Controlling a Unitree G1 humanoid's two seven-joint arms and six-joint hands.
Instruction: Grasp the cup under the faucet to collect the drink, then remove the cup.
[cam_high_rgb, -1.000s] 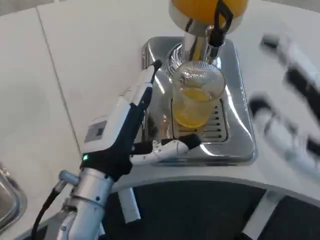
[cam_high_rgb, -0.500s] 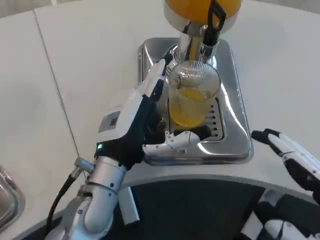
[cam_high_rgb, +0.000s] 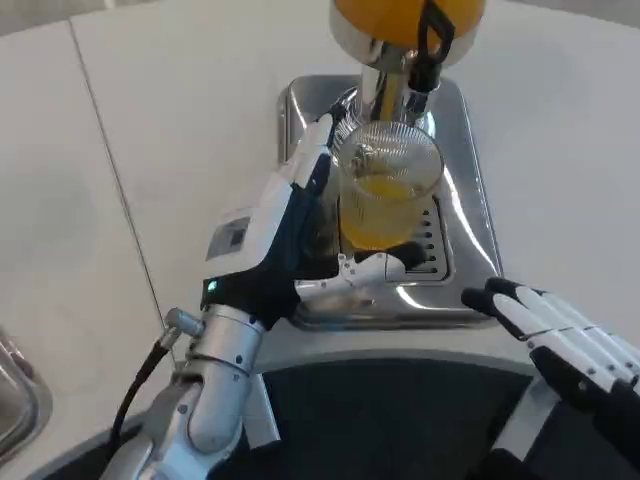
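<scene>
Cup (cam_high_rgb: 385, 195) sits on the drip tray (cam_high_rgb: 470, 250) directly under the faucet (cam_high_rgb: 410, 85), at the counter's (cam_high_rgb: 150, 130) near edge, roughly half full of orange drink.

Changes over the last second: left hand (cam_high_rgb: 300, 235) closed in from the near-left and now lies against the cup's left side, thumb reaching under the front of the base. Fingers look spread around the glass, not clamped; I judge it a forming grasp, not a secure one. Right hand (cam_high_rgb: 560, 335) was blurred out by the right edge, and has swung in to hover off the tray's near-right corner, fingers apart, holding nothing. View also shifted slightly, so some of that offset is camera.

Implication: fill step looks done or nearly, next is closing on the cup and pulling it clear.

Unclear: fingertip contact behind the glass is hidden; dispenser tank (cam_high_rgb: 400, 20) is cut off at top; can't tell if drink is flowing.
</scene>
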